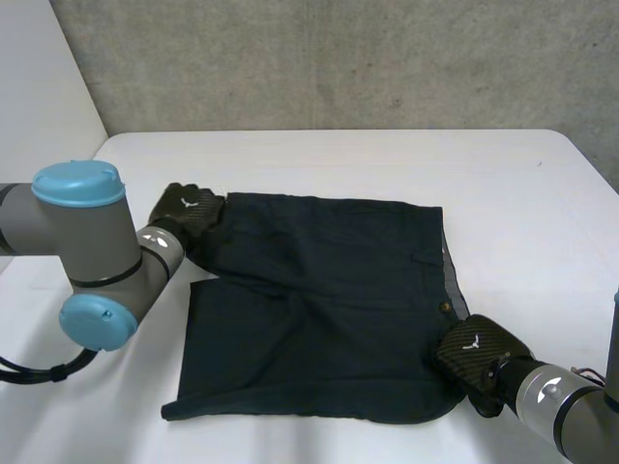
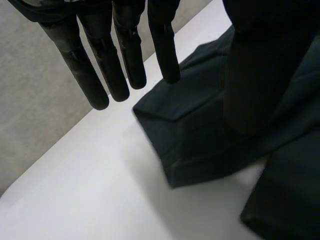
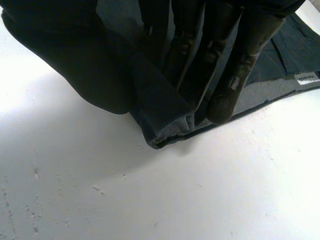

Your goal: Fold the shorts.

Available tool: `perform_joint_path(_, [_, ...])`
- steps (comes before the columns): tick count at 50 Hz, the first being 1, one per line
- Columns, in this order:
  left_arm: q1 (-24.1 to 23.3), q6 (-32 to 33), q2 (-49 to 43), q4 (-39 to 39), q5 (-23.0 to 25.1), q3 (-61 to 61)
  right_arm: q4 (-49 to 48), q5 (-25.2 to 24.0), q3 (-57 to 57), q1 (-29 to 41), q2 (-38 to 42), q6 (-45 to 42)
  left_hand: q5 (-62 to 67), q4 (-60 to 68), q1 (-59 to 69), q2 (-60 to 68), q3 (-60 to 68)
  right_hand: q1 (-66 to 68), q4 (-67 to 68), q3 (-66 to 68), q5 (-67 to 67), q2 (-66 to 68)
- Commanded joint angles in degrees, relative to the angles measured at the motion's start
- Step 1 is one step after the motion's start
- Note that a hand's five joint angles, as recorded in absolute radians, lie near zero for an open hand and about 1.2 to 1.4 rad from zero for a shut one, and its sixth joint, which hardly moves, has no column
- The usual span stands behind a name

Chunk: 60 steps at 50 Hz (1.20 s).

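The white table (image 1: pixel 387 164) is big. The shorts (image 1: pixel 329 300) lie flat on its middle, a bit closer to the near edge. They are dark, almost black. The waist is turned to the table's right edge and the two legs to its left edge.

The shorts look soft and light. I think they will bend and droop when lifted, so the corners are the best places to hold. They cannot break.

The left robot hand (image 1: pixel 186 211) is at the leg corner that points to the table's far left corner. Its fingers are straight and hold nothing. They hang over bare table just beside the cloth.

The right robot hand (image 1: pixel 476 350) is at the waist corner toward the table's near right corner. It pinches a fold of the shorts between thumb and fingers.

A small button (image 1: pixel 445 307) sits on the waist near that hand. A tiny white label (image 3: pixel 306 77) shows inside the waist.
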Motion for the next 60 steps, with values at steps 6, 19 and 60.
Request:
perform_joint_path(6, [-0.4,0.5,-6.1,-0.2,1.3,1.6,-0.1,-0.1,0.3,-0.1,0.0,0.0,20.6,20.0,19.5,20.1,19.6,24.2,11.7,12.5,13.5,12.6])
perform_joint_path(19, [0.7,0.6,-5.8,-0.6,-6.4,1.5,-0.4,0.0,0.3,0.1,0.0,0.0,40.8,40.2,39.6,40.2,39.8,24.2,11.7,12.5,13.5,12.6])
perform_joint_path(60, [-5.1,-12.5,33.3,-17.8,-1.8,-30.5,-1.8,-0.1,0.1,0.3,-0.2,6.4,-12.2,-12.8,-13.4,-12.8,-13.2,24.2,11.7,12.5,13.5,12.6])
